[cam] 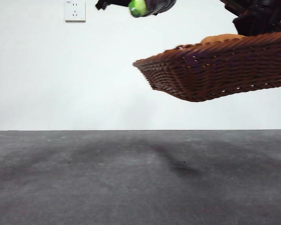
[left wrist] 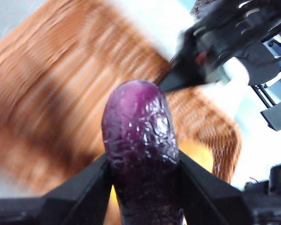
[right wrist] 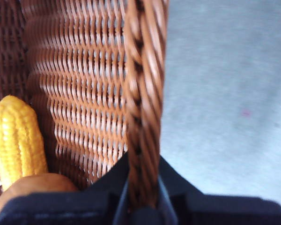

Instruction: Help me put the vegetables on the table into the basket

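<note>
Vegetables are almost all collected: the corn cob (right wrist: 18,140) and the orange-brown potato (right wrist: 35,185) lie already inside the basket (cam: 215,70), touching each other near one wall, and only the purple eggplant (left wrist: 140,140) is not yet in. The basket does not stand on the tabletop (cam: 131,178); it hangs in the air, tilted, with its low corner toward the middle of the front view and a soft shadow under it on the grey surface. The right hand (right wrist: 143,187) carries it, with its two black jaws closed on the braided rim, one jaw inside the basket and one outside. In the front view the top of the potato shows just over the rim as an orange hump. The left hand (left wrist: 143,187) is clamped on the eggplant, the jaws pressing both sides of its dark body, and the rounded purple end points out toward the woven bottom of the basket. In the front view this hand is at the top edge, higher than the basket and a little to the side of its low corner, and the green cap of the eggplant peeps out there. I judge the task is near the end: the eggplant must be brought over the basket and released, and probably the basket set down. No other vegetable is seen on the tabletop.
</note>
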Tool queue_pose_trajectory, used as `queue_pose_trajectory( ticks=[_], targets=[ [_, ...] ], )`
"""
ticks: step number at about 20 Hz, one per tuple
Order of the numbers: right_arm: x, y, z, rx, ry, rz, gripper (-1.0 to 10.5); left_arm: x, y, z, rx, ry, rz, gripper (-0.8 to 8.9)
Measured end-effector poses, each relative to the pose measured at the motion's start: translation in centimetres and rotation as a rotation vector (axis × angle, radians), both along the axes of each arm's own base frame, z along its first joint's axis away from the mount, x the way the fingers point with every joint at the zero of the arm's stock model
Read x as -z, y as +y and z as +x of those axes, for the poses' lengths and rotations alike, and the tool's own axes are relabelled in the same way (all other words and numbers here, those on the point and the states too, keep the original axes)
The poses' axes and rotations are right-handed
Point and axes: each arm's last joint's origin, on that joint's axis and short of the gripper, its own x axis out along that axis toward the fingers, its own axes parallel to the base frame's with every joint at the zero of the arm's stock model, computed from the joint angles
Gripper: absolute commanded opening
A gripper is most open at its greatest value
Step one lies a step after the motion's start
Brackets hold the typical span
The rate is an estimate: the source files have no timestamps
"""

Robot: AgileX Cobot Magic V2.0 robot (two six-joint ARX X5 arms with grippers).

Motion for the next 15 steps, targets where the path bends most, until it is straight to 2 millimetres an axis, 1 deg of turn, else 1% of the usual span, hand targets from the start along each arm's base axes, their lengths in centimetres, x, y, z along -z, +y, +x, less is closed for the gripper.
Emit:
queue_pose_trajectory(
  ticks=[2,5,7,8,9,10,11,15],
  targets=[
    [0.0,1.2,-0.3,-0.041,-0.002,0.000,-0.1,0.6,-0.8,0.1,-0.023,0.008,0.019,-0.13],
    [0.0,3.5,-0.9,-0.116,-0.004,0.008,-0.1,2.0,-1.8,1.0,-0.073,0.053,0.037,-0.13],
    [0.0,5.0,-1.5,-0.167,0.001,0.029,-0.1,2.3,-1.9,1.3,-0.090,0.069,0.034,0.06],
    [-0.1,5.6,-1.6,-0.188,-0.006,0.034,-0.1,2.3,-1.9,1.4,-0.098,0.076,0.031,0.83],
    [-0.1,6.1,-1.7,-0.200,-0.017,0.038,-0.1,2.3,-1.8,1.4,-0.108,0.083,0.030,2.72],
    [-0.1,6.6,-1.8,-0.209,-0.021,0.041,-0.1,2.4,-1.7,1.5,-0.115,0.091,0.032,5.01],
    [-0.1,6.8,-2.0,-0.217,-0.019,0.041,-0.1,2.4,-1.7,1.5,-0.118,0.097,0.037,6.09],
    [-0.1,6.8,-2.0,-0.210,-0.015,0.040,-0.1,2.5,-1.5,1.5,-0.127,0.103,0.043,6.05]
  ],
)
